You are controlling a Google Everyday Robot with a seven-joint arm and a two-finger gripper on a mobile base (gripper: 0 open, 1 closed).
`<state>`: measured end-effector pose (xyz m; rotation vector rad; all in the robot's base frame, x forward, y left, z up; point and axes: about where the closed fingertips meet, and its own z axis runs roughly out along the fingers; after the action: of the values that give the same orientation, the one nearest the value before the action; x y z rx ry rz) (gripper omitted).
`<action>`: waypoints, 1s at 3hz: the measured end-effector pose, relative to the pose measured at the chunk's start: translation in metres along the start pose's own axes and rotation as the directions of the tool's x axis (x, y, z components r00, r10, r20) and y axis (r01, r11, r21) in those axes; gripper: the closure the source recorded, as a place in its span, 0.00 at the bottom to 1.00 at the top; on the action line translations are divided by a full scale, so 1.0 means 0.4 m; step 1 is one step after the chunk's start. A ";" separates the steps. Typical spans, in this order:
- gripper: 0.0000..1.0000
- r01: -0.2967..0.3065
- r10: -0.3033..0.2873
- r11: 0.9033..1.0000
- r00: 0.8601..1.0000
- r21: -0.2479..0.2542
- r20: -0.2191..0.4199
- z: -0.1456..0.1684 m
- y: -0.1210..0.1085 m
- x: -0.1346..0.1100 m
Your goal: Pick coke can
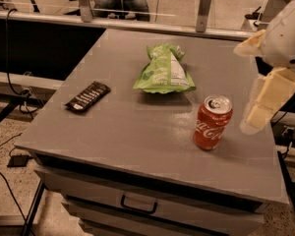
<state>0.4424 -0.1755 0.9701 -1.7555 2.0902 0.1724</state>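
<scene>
The coke can [212,123], red with white script and a silver top, stands upright on the grey table [137,132] towards the front right. My gripper [242,87] hangs at the right edge of the view, just right of the can and a little above it. Its cream fingers [265,100] are spread apart, open and empty, not touching the can.
A green crinkled snack bag [164,72] lies behind the can, mid-table. A dark chocolate bar [88,96] lies at the left. The table has drawers with a handle [137,205] below its front edge. A rail and posts run behind the table.
</scene>
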 end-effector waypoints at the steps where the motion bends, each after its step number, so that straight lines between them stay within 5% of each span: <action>1: 0.00 0.019 -0.015 0.997 0.999 -0.081 0.046 0.065 0.037 -0.032; 3: 0.00 0.006 0.000 0.992 0.999 -0.122 0.047 0.130 0.062 -0.029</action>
<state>0.4317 -0.1420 0.9233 -1.8065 2.0832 0.3443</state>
